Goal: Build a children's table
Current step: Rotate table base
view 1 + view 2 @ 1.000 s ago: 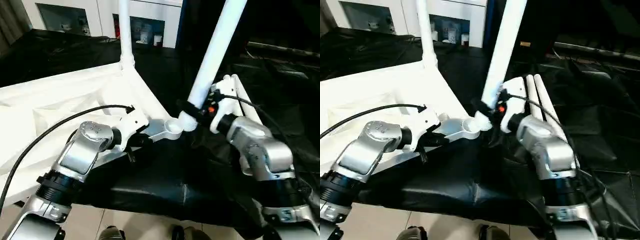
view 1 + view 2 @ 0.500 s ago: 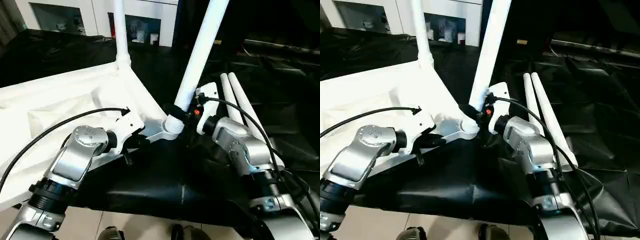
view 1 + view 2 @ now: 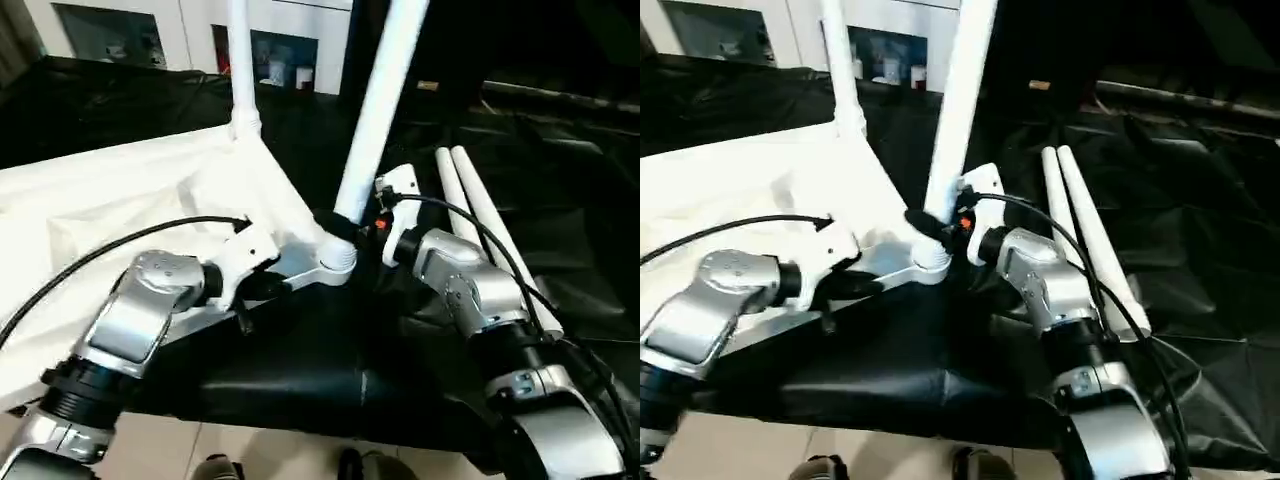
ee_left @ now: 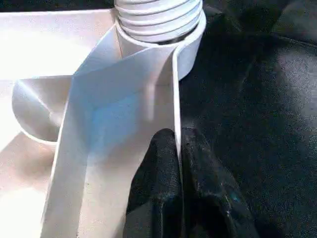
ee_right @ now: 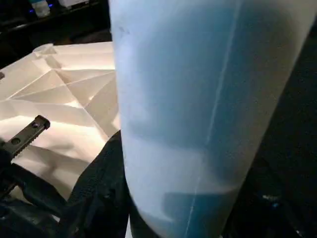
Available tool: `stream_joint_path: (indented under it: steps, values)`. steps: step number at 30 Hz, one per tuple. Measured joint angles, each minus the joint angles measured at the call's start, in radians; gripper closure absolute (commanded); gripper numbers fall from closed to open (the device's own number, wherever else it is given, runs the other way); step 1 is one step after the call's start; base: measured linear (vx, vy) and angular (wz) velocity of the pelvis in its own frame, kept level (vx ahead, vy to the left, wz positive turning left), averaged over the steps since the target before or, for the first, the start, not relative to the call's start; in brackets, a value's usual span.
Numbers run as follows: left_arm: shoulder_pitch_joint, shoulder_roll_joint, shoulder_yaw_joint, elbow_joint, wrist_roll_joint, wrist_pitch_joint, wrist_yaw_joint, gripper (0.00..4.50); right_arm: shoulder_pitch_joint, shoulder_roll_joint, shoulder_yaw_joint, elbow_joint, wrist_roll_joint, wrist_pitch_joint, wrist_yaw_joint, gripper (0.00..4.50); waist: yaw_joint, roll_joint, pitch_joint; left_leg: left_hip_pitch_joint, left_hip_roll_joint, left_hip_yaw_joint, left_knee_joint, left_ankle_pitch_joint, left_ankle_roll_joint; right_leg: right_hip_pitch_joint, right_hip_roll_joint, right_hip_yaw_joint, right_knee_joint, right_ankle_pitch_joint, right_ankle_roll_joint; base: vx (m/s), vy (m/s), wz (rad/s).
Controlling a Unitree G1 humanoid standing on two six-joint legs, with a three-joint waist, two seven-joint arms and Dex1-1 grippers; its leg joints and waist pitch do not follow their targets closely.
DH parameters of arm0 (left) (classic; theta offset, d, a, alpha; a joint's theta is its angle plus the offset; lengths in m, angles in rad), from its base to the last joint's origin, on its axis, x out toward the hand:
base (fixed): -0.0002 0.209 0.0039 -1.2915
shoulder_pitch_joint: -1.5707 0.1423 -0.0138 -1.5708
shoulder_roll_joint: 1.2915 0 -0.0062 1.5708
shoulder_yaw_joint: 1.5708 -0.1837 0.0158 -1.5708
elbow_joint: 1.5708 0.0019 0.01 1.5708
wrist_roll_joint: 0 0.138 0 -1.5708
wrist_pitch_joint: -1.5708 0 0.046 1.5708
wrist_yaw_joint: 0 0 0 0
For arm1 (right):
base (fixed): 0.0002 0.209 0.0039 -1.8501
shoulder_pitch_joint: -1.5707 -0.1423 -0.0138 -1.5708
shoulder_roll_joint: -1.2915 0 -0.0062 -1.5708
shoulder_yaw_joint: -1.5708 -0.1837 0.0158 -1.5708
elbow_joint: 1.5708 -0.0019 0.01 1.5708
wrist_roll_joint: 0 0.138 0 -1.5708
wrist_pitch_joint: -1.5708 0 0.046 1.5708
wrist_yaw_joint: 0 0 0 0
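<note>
A: Where is the table now?

B: The top point(image 3: 120, 190) lies upside down on the black cloth point(image 3: 300, 370), ribbed side up. One leg point(image 3: 240, 60) stands already in the far corner socket. Two spare legs point(image 3: 495, 235) lie side by side on the cloth, on the robot's right.

A: And the leg in hand?

B: The right gripper point(image 3: 340, 222) is clamped around the second leg point(image 3: 375, 110), near its lower end — jaws about half wide, closed on the tube. The ribbed end sits at the near corner socket point(image 3: 335, 270); in the left wrist view the threads point(image 4: 158, 12) are at the mouth of the ring, approx. centred. How deep it is, I cannot tell.

A: Left side?

B: The left gripper point(image 4: 178, 163) is closed narrow on the thin rim wall point(image 4: 174, 99) of the top, just beside that socket. It holds the top steady.

A: So how to do it well?

B: I think: first bring the leg upright — it leans toward the robot's right, so the thread could cross. Then push down along the socket axis w/ small turns, not sideways. The left must keep its pinch, or the top will slide on the cloth.
</note>
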Motion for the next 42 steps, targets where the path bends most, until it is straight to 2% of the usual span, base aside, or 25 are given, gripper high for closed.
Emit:
stream_joint_path:
  steps: [8,12,17,21,24,29,36,42]
  values:
    - [-0.013,0.003,-0.010,0.013,-0.010,0.000,-0.003,4.50,-0.014,0.009,-0.056,0.061,0.050,0.012,0.007,2.61,0.005,0.000,0.000,0.000,0.000,0.000,0.000,0.000,0.000,0.000,0.000,0.000,0.001,0.001,-0.001,0.000,0.000,0.00]
    - [-0.020,-0.003,-0.012,0.023,-0.010,0.000,-0.004,4.50,-0.004,0.009,-0.062,0.057,0.053,0.003,0.008,2.61,0.009,0.000,0.000,0.000,0.000,0.000,0.000,0.000,0.000,0.000,0.000,-0.001,0.001,0.001,-0.001,0.000,0.000,0.00]
    - [-0.029,-0.011,-0.023,0.031,-0.011,-0.001,-0.003,4.50,0.066,0.014,-0.073,0.015,0.059,-0.069,0.012,2.61,0.022,0.001,-0.001,0.001,0.000,0.000,0.000,0.000,0.000,0.000,0.000,0.000,0.001,0.001,-0.001,0.000,0.000,0.00]
    - [-0.031,-0.011,-0.026,0.036,-0.016,-0.002,-0.003,4.50,0.106,0.037,-0.099,0.014,0.074,-0.123,0.008,2.61,0.024,0.004,-0.001,0.001,0.000,0.000,-0.001,0.000,0.000,0.000,0.000,0.000,0.000,0.001,-0.001,0.000,0.000,0.00]
    - [-0.034,-0.014,-0.028,0.048,-0.019,-0.007,-0.004,4.50,0.152,0.066,-0.113,0.015,0.081,-0.200,-0.005,2.61,0.024,0.008,-0.003,0.001,0.000,0.000,-0.001,0.000,0.000,0.000,0.000,0.000,0.000,0.001,-0.001,0.000,0.000,0.00]
    - [-0.048,-0.018,-0.036,0.077,-0.021,-0.025,-0.006,4.50,0.195,0.079,-0.095,-0.003,0.058,-0.301,-0.025,2.61,0.028,0.011,-0.004,0.001,0.000,-0.001,-0.001,0.000,0.000,0.001,0.000,-0.001,0.000,0.001,-0.001,0.000,0.000,0.00]
    - [-0.051,-0.015,-0.038,0.083,-0.020,-0.028,-0.006,4.50,0.226,0.050,-0.021,-0.058,-0.040,-0.362,-0.029,2.61,0.025,0.010,-0.004,0.001,0.000,-0.001,-0.001,0.000,0.000,0.001,0.000,-0.001,-0.001,0.000,0.000,0.000,0.000,0.00]
    - [-0.046,-0.002,-0.038,0.075,-0.023,-0.028,-0.007,4.50,0.223,0.038,0.010,-0.060,-0.077,-0.391,-0.021,2.61,0.021,0.002,-0.005,0.001,-0.001,-0.001,-0.007,0.000,0.000,0.000,0.000,-0.001,-0.005,0.000,0.000,0.000,0.000,0.00]
